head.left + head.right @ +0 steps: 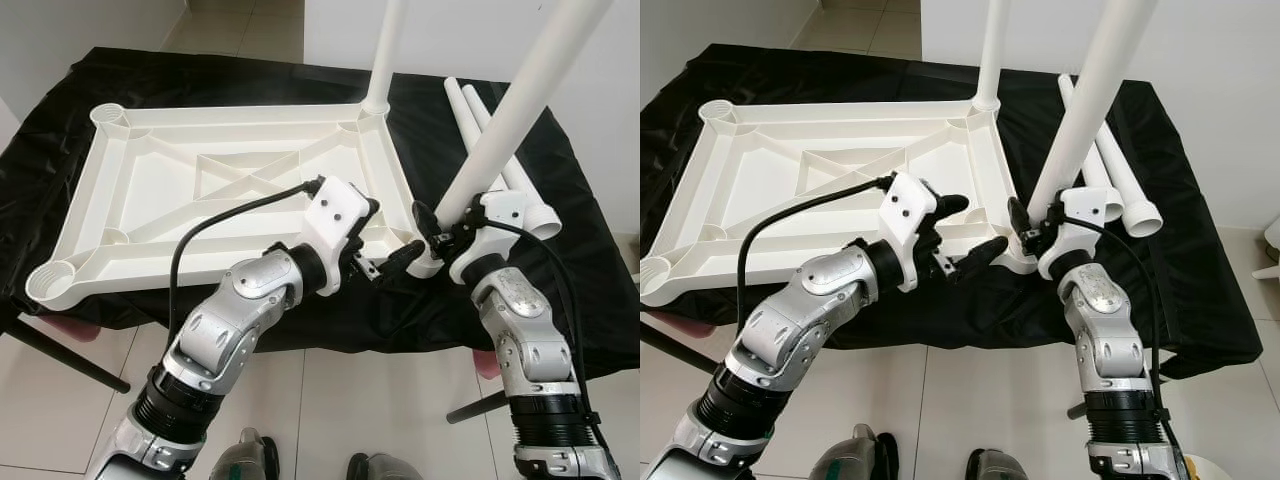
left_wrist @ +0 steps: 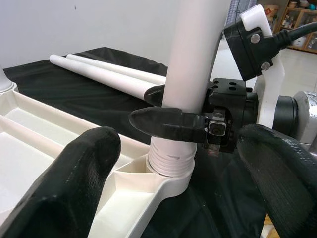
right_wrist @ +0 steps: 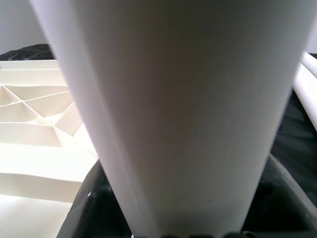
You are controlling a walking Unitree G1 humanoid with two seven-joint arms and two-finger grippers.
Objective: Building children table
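Right tool (image 1: 437, 235) is clenched on upright leg (image 1: 510, 120) at tabletop (image 1: 150, 190) corner socket; left tool (image 1: 385, 262) released, just beside.

Bright, even indoor light, soft shadows; head views sharp, right wrist close-up blurred

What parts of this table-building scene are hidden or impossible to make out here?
- Tops of the two standing legs, the far leg and the held leg: cut off by the head views' top edge.
- How deep the held leg's thread sits in its corner socket: hidden inside the socket, left wrist view.
- Right wrist view: the leg blocks nearly everything.
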